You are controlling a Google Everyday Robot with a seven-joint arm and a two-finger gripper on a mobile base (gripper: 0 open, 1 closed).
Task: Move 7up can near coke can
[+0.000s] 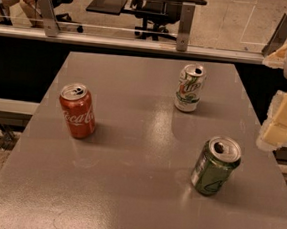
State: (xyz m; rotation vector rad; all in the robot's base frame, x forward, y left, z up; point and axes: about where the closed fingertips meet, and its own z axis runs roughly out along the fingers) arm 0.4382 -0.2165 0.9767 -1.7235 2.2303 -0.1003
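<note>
- Claw (282,118) hung right of bench (126,200), clear of cans; it was open.
- Approach stage: next move required reaching 7up can (190,88), well apart from coke can (77,110).

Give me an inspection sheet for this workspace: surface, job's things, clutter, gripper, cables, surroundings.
Surface: grey table, glossy, with glare patches.
Job's things: 7up can standing toward the far right; coke can standing at the left; the two are well apart.
Clutter: green can standing at the near right, apart from both.
Gripper: gripper at the right edge of the view, by the table's right side, touching no can.
Cables: nothing seen.
Surroundings: glass barrier with metal posts behind the table; office chair beyond it.
</note>
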